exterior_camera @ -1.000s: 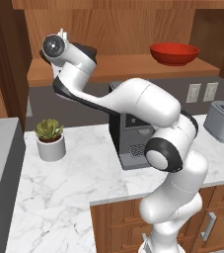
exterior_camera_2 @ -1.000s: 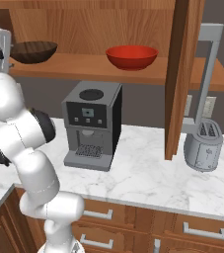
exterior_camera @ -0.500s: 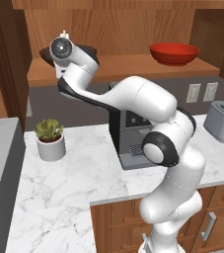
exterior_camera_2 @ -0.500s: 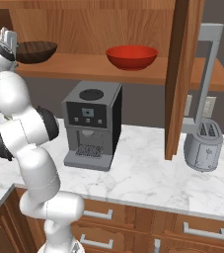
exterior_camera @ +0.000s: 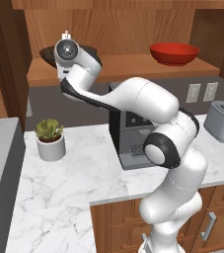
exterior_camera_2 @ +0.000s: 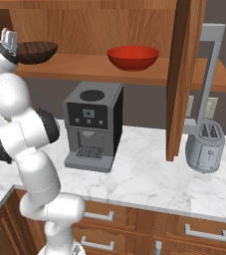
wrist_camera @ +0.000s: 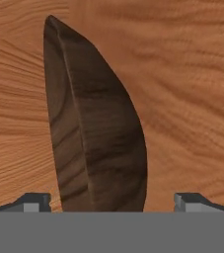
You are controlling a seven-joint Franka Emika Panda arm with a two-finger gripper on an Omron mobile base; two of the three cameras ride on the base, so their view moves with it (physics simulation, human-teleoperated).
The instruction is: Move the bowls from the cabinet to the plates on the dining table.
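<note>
On the left of the cabinet shelf (exterior_camera: pixel 128 66) sits the dark brown wood-grain bowl (exterior_camera_2: pixel 36 51). My gripper (wrist_camera: pixel 112 202) is open and level with it. In the hand view the bowl (wrist_camera: pixel 96 143) appears edge-on, with its rim between the two fingertips (wrist_camera: pixel 32 201) and not clamped. From the left base view my hand covers most of this bowl (exterior_camera: pixel 46 53). The glossy red bowl (exterior_camera: pixel 174 53) rests further right on the same shelf (exterior_camera_2: pixel 149 74), also seen as the red bowl (exterior_camera_2: pixel 133 57). The plates and the dining table are out of view.
A black coffee machine (exterior_camera_2: pixel 92 124) stands on the marble counter (exterior_camera_2: pixel 149 174) under the shelf. A grey toaster (exterior_camera_2: pixel 205 152) is at the right and a potted plant (exterior_camera: pixel 50 139) at the left. An open cabinet door (exterior_camera_2: pixel 184 74) hangs right of the red bowl.
The hand has moved in along the shelf toward the dark bowl, with its jaws staying wide. Both bowls have stayed in place.
</note>
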